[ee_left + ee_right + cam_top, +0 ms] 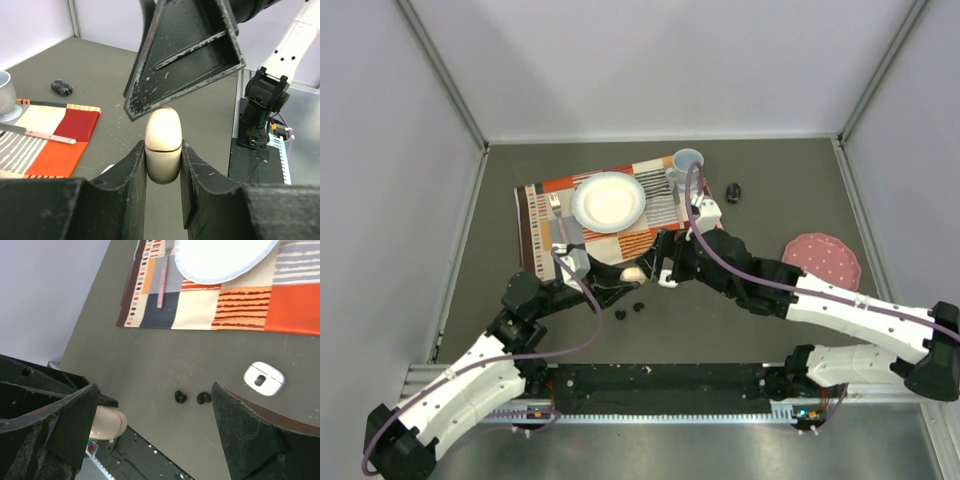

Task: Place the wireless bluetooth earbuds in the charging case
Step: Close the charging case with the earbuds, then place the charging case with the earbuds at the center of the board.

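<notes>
From above, the left gripper (623, 272) is clamped on a cream capsule-shaped case (633, 273). The right gripper (665, 268) stands just beside the case, opposite the left fingers. Two black earbuds (620, 314) lie on the dark table (740, 320) just nearer the arm bases than both sets of fingers, touching neither.

In the left wrist view, the two left fingers (131, 170) press the case (162, 142) from both sides. Its rounded top stands above their tips and a thin seam runs round it (shut, as far as the seam tells). One right finger (185, 55) hangs just above the case; whether they touch I cannot tell. Beyond the fingers lie a striped placemat (55, 135) and a small black object (62, 87).

In the right wrist view, the right fingers (50, 425) stand wide apart and grip nothing. The black earbuds (180, 397) sit side by side on the table in the gap, closer to the other finger (260, 435). A white rounded piece (264, 378) with a dark hollow lies just past that finger's tip. Farther out are a white plate (220, 260) and a fork (162, 280) on the placemat.
</notes>
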Motion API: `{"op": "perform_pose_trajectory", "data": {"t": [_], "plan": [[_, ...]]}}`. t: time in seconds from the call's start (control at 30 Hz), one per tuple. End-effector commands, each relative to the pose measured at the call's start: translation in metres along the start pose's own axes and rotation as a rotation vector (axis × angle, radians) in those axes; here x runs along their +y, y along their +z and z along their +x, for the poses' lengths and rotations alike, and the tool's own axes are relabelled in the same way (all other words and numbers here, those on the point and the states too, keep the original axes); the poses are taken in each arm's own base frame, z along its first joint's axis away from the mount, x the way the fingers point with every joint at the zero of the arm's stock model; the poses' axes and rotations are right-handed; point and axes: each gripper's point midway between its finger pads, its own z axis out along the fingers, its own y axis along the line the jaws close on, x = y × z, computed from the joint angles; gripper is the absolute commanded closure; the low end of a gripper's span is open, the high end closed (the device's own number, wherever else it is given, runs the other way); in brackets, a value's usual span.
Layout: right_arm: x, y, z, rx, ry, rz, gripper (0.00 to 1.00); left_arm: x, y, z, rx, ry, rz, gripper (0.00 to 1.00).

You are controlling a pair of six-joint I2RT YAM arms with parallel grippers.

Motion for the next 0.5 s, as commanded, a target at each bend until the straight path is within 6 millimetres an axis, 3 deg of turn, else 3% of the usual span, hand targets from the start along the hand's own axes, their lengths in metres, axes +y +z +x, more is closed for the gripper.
{"op": "perform_pose_trajectory", "data": {"t": [0.0,0.07,0.2,0.27,0.47], "plan": [[-0.032,-0.021,-0.032,-0.148,-0.013,0.146,0.05,0.007,0.01,-0.033,-0.076,0.016,-0.022,1.0],[-0.062,-0.034,-0.044,-0.232,0.01,0.289,0.05,0.012,0.017,-0.023,-0.034,-0.058,-0.039,1.0],[-0.097,-0.071,-0.064,-0.376,0.084,0.389,0.04,0.024,0.041,-0.005,0.059,-0.211,-0.033,1.0],[-0.113,-0.082,-0.069,-0.42,0.135,0.425,0.04,0.023,0.053,-0.005,0.054,-0.264,-0.011,1.0],[-0.16,-0.114,-0.069,-0.456,0.219,0.541,0.03,0.021,0.118,0.026,0.156,-0.381,0.031,1.0]]}}
